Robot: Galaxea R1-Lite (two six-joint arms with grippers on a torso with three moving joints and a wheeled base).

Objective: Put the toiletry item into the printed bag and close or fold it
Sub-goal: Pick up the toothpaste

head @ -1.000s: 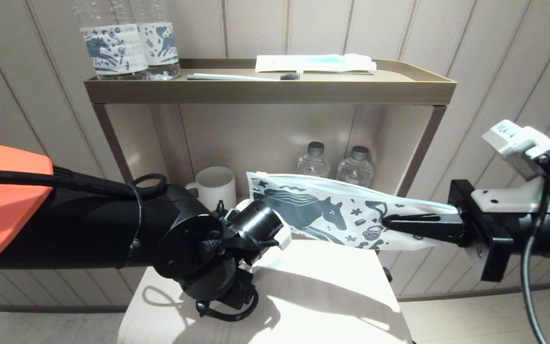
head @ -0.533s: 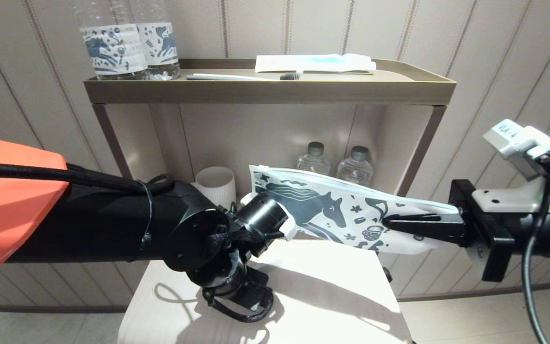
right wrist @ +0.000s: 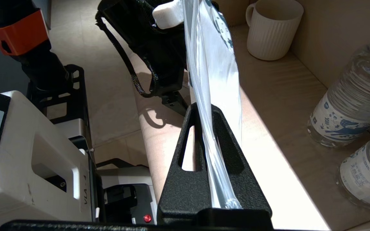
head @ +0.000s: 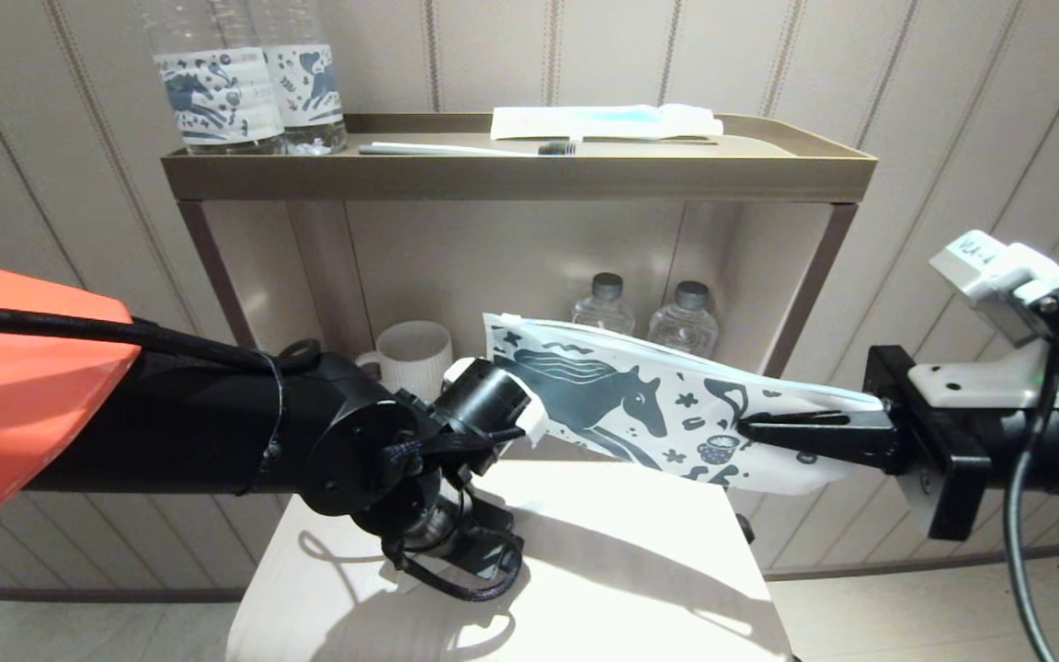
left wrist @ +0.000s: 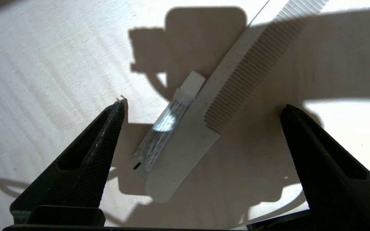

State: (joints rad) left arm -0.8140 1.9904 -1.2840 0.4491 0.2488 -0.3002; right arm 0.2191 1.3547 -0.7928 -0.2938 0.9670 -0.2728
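My left gripper [left wrist: 201, 109] hangs spread wide above the comb [left wrist: 201, 106], which lies flat on the table [head: 631, 561]. My right gripper [head: 755, 425] is clamped on the bag [head: 640, 405], held above the table.

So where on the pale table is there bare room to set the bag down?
The table's near right part, under the bag the right gripper holds, is bare. It is crowded at the left, where the open left gripper hangs over the comb.
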